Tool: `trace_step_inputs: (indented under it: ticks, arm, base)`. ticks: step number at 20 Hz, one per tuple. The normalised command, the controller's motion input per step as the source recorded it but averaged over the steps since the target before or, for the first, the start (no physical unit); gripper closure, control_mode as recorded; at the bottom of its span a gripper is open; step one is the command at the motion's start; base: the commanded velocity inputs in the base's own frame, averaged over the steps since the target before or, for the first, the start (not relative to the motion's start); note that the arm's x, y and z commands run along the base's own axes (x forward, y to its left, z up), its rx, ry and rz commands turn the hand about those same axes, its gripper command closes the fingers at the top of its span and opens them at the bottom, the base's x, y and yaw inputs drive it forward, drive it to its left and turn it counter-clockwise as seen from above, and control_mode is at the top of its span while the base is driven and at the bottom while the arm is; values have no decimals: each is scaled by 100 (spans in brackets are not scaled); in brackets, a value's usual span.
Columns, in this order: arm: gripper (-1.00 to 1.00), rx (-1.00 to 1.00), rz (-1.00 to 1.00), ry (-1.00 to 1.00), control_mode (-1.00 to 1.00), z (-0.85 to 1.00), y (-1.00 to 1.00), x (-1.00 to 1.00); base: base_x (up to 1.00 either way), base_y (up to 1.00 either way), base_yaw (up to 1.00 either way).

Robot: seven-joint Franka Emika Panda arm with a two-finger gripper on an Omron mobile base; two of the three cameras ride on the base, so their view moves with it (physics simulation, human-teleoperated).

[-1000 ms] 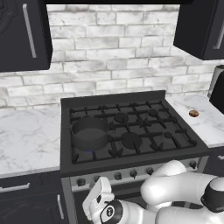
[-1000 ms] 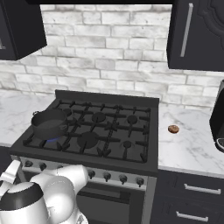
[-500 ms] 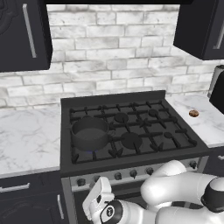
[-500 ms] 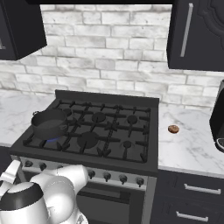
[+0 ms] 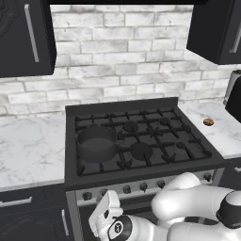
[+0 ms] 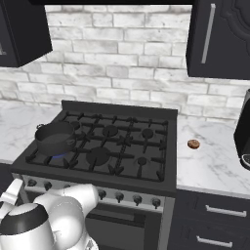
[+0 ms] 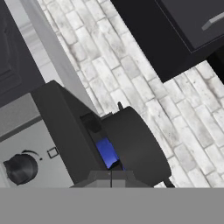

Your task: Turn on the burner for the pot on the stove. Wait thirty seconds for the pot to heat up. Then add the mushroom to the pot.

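The dark grey pot [image 5: 96, 142] [image 6: 54, 138] stands on the front left of the black stove [image 5: 155, 162] [image 6: 146, 173]. A small blue flame shows at the burner [image 5: 100, 163] [image 6: 58, 156] under it. In the hand view the pot [image 7: 138, 142] looms close, with the burner's blue flame [image 7: 106, 151] below it. The brown mushroom [image 5: 208, 122] [image 6: 193, 144] lies on the marble counter right of the stove. My gripper [image 7: 111, 177] is shut on nothing, low in front of the stove's left knobs; its white hand [image 5: 105, 212] hangs below the front strip.
A row of dark knobs [image 5: 127, 189] [image 6: 119, 197] runs along the silvery front strip; one knob [image 7: 19, 168] is close to the hand. A black appliance [image 6: 242, 132] stands on the right counter. Dark upper cabinets [image 5: 23, 37] hang on both sides.
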Motion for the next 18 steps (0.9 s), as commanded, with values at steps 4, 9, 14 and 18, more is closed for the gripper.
trace_step_inputs:
  ticks: [4,9,14,18]
  arm:
    - [100,0,0,0,-100,0,0,0]
    - [100,0,0,0,-100,0,0,0]
    - [100,0,0,0,-100,0,0,0]
    - [100,0,0,0,-100,0,0,0]
  base:
    - [0,0,0]
    - [0,0,0]
    - [0,0,0]
    - [0,0,0]
